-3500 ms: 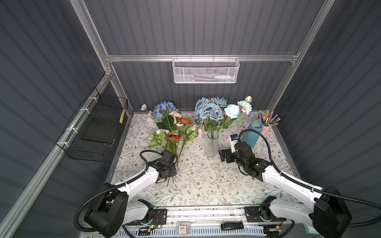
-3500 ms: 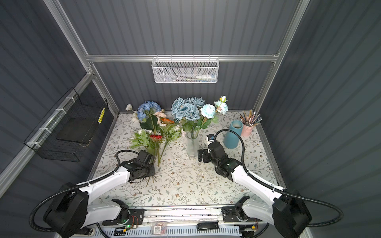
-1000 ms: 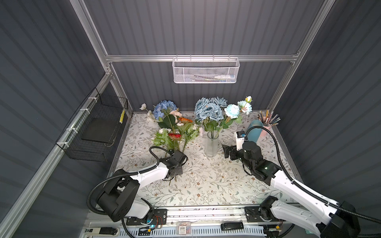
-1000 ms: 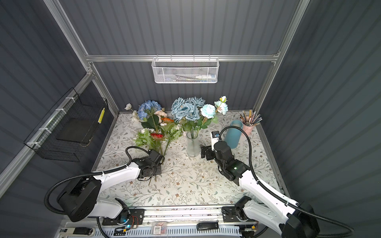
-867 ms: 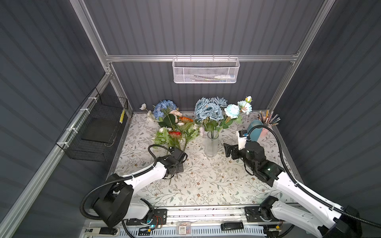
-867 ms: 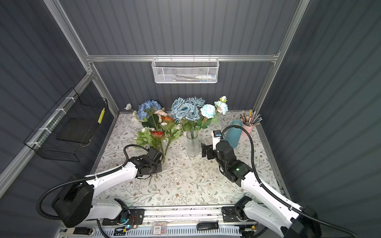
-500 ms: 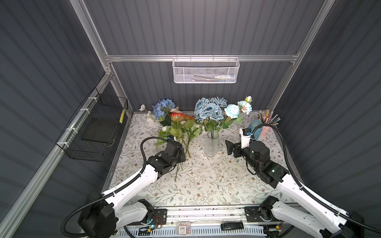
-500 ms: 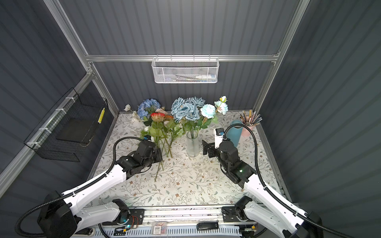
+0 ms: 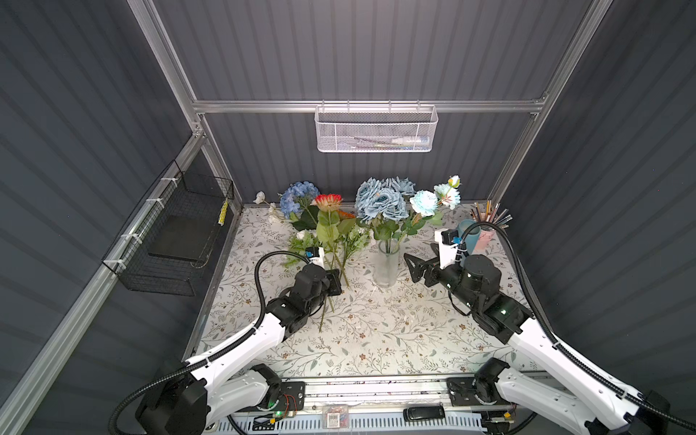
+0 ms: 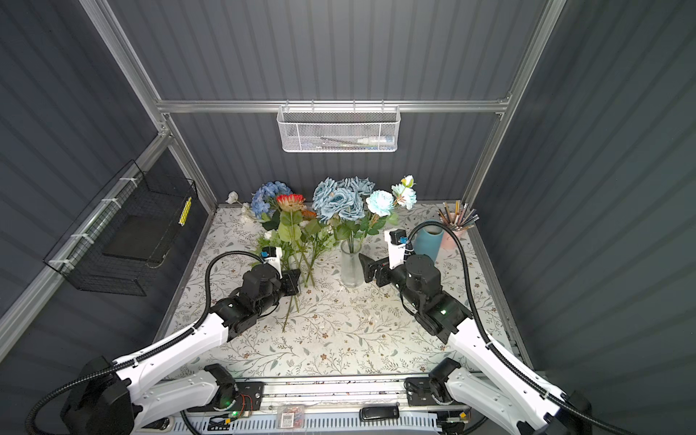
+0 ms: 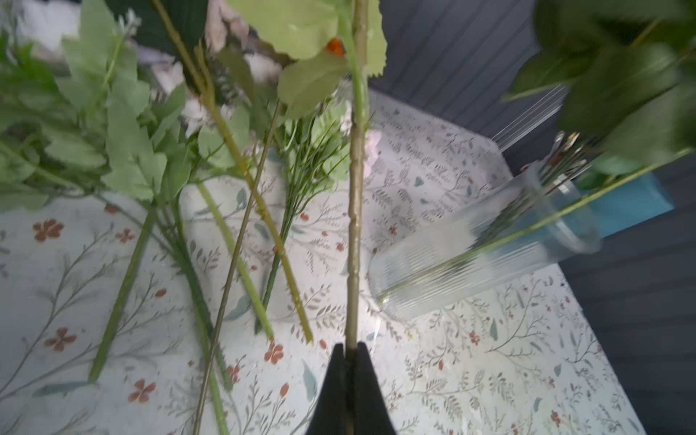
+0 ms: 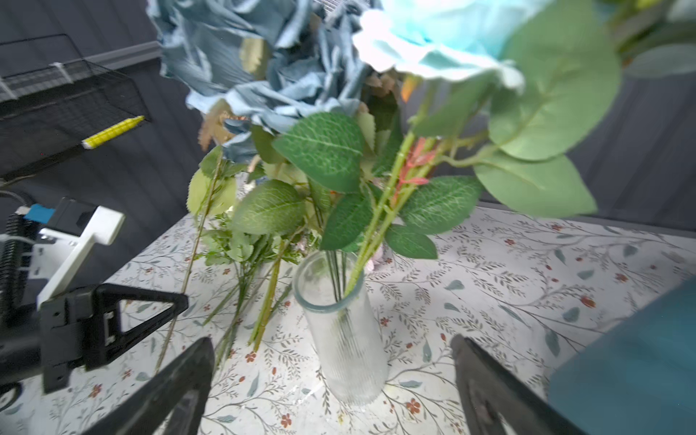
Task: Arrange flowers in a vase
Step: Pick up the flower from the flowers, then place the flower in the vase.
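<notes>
We see the left gripper (image 9: 336, 283), clamped on the stem of the red flower (image 9: 327, 200), now lifted off the table and nearer the vase (image 9: 386, 265). The bloom now stands above the loose flowers (image 9: 352, 241). The right gripper (image 9: 411, 268), jaws wide apart, now sits slightly higher.

Left hand (image 11: 348, 345) clamped; right hand (image 12: 330, 341) spread wide.

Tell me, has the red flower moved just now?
Yes. The red flower, stem clamped in the left gripper, has risen toward the back wall; its head now sits level with the blue hydrangea.
</notes>
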You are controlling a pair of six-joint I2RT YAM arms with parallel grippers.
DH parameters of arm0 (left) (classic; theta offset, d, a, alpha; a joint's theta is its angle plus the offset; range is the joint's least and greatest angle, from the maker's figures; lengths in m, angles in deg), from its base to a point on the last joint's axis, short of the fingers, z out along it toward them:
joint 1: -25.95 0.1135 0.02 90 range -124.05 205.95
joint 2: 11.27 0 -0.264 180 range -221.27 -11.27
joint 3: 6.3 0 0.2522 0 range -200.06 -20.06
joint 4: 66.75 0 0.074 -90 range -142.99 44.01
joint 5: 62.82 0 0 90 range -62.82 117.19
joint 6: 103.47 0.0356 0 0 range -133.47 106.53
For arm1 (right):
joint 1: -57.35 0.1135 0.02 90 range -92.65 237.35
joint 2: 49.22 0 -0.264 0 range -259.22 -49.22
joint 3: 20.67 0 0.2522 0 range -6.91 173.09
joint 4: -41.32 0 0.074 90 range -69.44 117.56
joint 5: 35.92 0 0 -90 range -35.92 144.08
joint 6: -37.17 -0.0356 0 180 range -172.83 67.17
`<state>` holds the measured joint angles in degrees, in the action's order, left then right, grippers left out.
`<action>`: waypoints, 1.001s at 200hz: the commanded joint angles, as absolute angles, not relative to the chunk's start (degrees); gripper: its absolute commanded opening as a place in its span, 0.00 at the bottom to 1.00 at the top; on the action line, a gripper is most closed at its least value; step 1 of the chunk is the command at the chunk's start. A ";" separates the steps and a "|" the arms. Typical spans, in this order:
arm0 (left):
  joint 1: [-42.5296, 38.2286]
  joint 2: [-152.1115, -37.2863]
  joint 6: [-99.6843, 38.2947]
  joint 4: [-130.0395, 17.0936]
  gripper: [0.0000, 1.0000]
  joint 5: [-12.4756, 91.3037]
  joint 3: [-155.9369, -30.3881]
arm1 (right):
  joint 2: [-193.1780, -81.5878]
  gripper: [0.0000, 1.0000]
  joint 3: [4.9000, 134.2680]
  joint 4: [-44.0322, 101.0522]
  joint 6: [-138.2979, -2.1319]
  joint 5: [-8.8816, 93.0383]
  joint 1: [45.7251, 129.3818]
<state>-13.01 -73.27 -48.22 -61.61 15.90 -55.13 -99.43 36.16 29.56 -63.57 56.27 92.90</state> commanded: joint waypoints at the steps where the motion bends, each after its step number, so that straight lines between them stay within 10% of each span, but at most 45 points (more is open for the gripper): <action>1: -13.07 -71.55 -41.35 -74.06 0.00 14.13 -55.88 | -100.21 0.99 39.07 32.26 -64.62 47.94 93.78; 200: -13.91 -79.67 -32.86 -94.12 0.00 50.19 -66.48 | -116.67 0.57 56.24 39.42 -61.13 42.08 98.42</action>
